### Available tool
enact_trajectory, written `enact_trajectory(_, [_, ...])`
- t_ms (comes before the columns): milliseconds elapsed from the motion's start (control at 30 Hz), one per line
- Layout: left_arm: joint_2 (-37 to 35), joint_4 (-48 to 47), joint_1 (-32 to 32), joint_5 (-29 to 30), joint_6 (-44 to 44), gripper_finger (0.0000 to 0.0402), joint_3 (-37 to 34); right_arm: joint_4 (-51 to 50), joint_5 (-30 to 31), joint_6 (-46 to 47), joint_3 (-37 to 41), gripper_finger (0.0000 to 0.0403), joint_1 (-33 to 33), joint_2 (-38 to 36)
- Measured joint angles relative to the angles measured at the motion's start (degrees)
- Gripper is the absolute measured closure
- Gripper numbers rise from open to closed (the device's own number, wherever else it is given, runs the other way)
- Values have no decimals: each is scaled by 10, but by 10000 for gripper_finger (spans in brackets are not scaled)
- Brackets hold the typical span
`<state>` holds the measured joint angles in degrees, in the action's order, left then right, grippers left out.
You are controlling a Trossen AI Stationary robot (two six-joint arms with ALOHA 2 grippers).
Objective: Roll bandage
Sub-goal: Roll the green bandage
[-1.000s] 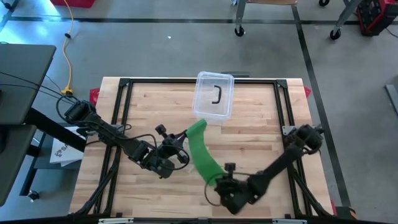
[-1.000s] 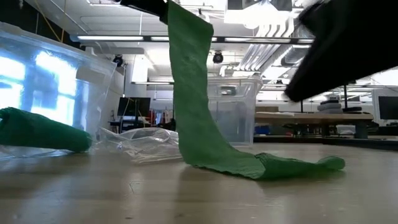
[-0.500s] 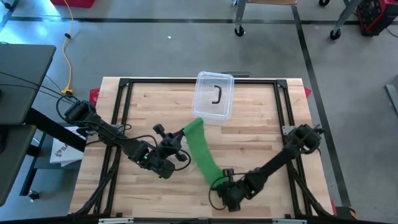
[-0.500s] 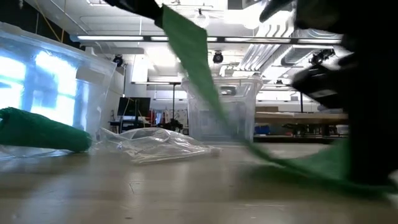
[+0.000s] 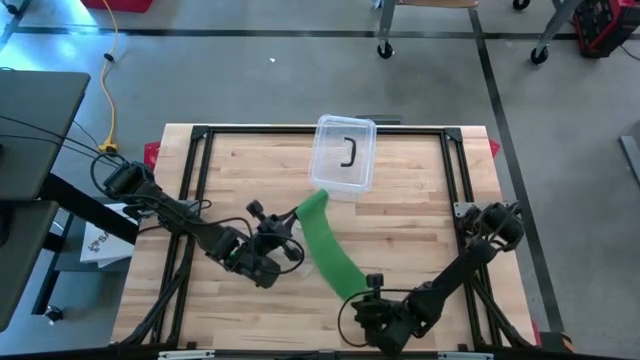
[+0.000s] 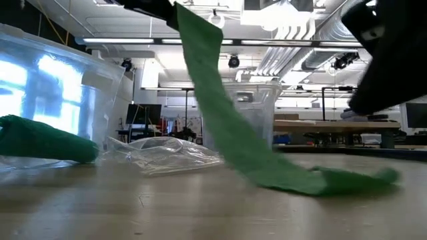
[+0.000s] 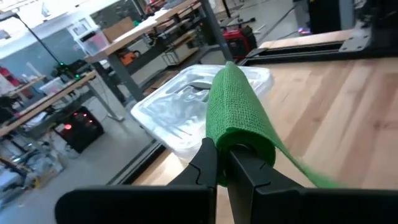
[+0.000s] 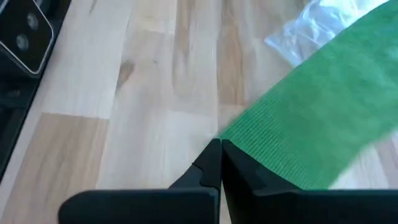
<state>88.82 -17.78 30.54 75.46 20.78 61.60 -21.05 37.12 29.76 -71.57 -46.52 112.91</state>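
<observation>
**Inspector:** State your left side first.

**Operator:** My left gripper has its jaws shut on the upper end of the green bandage, held raised above the counter just in front of the clear plastic box. In my left wrist view the fabric wraps over the fingertips.

**Inspector:** How does the strip lie?

**Operator:** Its long axis runs diagonally from my left jaws down toward the near edge, sloping to the wood, where the far end lies flat.

**Inspector:** And the right?

**Operator:** My right gripper has its jaws closed at the lower end; the strip's edge sits right at them, but I cannot confirm a pinch. In my judgement rolling starts at the upper end, since the fabric is already curled round my left fingertips.
</observation>
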Motion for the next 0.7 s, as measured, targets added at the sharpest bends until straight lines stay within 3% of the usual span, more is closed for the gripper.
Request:
enact_trajectory(200, [0,78,14,-25,-59,396,0,-31,30,7,-22,403,-8,-1])
enact_trajectory(533, [0,257,84,-60,-210,396,0,-301,225,216,-99,402,-84,-48])
enact_trajectory(700, [0,381,124,-96,-340,396,0,-211,296,88,-99,387,-135,-102])
